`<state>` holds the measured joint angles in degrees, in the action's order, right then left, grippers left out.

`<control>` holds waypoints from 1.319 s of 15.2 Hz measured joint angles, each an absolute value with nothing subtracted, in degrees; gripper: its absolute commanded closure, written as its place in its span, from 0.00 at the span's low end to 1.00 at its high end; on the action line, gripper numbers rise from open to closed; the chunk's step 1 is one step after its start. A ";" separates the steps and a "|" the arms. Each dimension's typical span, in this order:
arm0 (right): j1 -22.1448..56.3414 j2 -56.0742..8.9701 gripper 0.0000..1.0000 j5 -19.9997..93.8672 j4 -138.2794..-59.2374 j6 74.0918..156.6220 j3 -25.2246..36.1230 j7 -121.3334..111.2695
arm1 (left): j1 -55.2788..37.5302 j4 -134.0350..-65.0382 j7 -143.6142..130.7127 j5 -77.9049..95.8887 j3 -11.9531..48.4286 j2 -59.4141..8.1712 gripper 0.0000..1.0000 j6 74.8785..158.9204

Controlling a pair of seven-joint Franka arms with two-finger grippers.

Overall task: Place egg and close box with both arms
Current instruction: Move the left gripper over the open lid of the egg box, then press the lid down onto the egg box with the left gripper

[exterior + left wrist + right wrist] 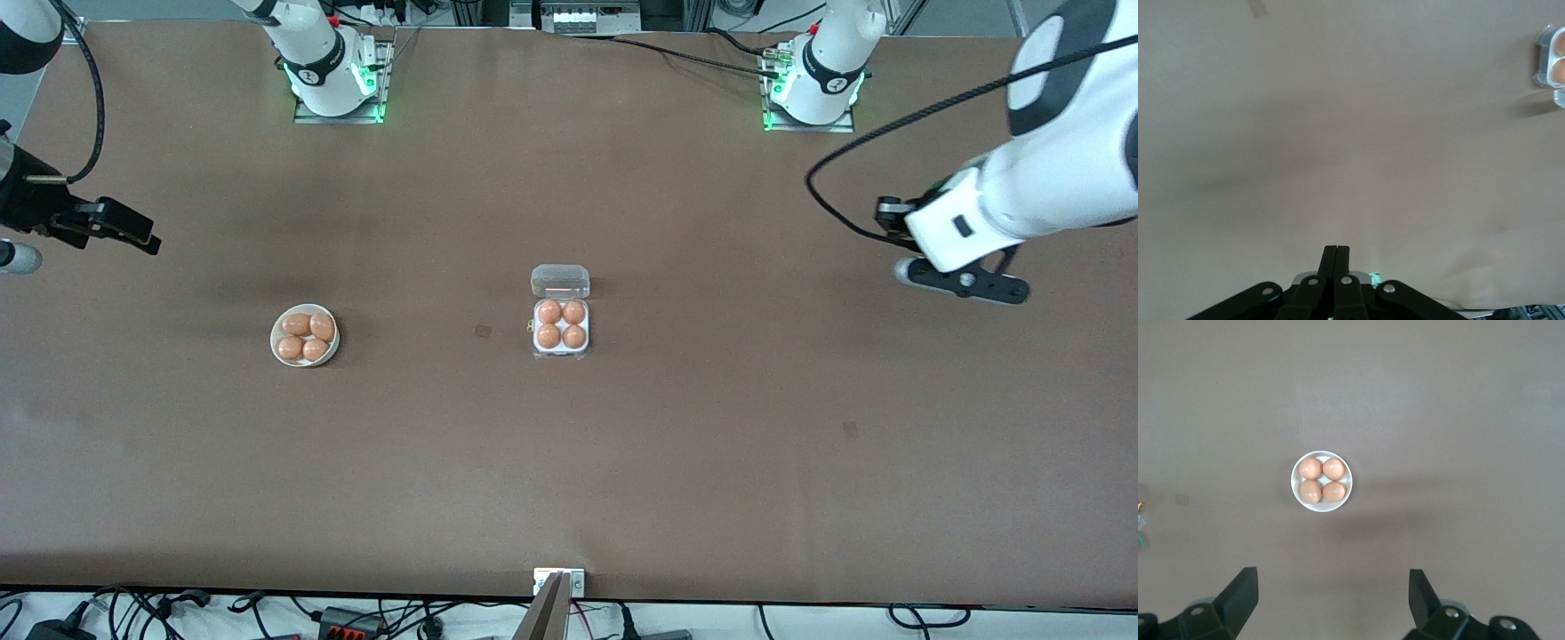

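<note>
Four eggs fill every cell of the box (561, 326), which sits mid-worktop (569, 462) with its clear lid (561, 280) swung back and lying open on the side farther from the front camera. The same box shows at the edge of my left wrist view (1550, 57), only part of it in sight. Toward my right arm's end of the worktop, level with the box, a round white dish (305, 336) holds four more eggs (307, 337), clustered and touching; from my right wrist view the dish (1322, 481) lies well below me, out ahead of my spread fingers.

My right gripper (114, 227) hangs high over the bare worktop at my right arm's end, well apart from the dish, jaws spread wide and holding nothing. My left gripper (965, 283) hangs over the bare worktop at my left arm's end, well apart from the box; its fingers (1336, 257) are pressed together, jaws closed on nothing.
</note>
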<state>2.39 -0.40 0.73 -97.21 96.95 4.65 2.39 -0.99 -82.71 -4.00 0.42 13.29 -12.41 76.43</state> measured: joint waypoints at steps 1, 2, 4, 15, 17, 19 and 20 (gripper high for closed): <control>2.39 0.57 0.00 0.52 -98.42 97.12 4.65 2.39 | -1.08 -83.06 -7.18 0.43 16.25 -12.46 0.99 76.51; 2.39 1.42 0.00 0.38 -99.46 97.31 4.65 2.39 | -1.22 -83.59 -10.38 0.44 19.35 -12.50 0.99 76.94; 2.40 2.78 0.00 0.22 -101.02 97.99 4.63 2.38 | -1.61 -86.23 -16.48 0.42 25.69 -12.56 0.99 80.27; 2.15 3.54 0.00 0.03 -100.12 98.80 4.74 2.25 | -10.92 -102.75 -38.44 0.25 38.99 -19.46 0.99 111.64; 2.19 3.52 0.00 0.03 -100.12 98.80 4.60 2.24 | -11.85 -102.91 -39.71 -0.18 38.93 -23.09 0.99 117.75; 2.20 3.49 0.00 0.03 -100.11 98.80 4.45 2.24 | -11.96 -102.81 -41.19 -3.83 38.77 -27.26 0.99 122.96; 2.09 3.47 0.00 0.03 -100.11 98.80 4.46 2.24 | -11.97 -102.46 -42.56 -6.42 38.70 -29.56 0.99 124.87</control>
<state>2.09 3.47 0.03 -100.11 98.80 4.46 2.24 -11.97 -102.46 -42.56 -6.42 38.70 -29.56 124.87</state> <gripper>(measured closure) 0.000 0.987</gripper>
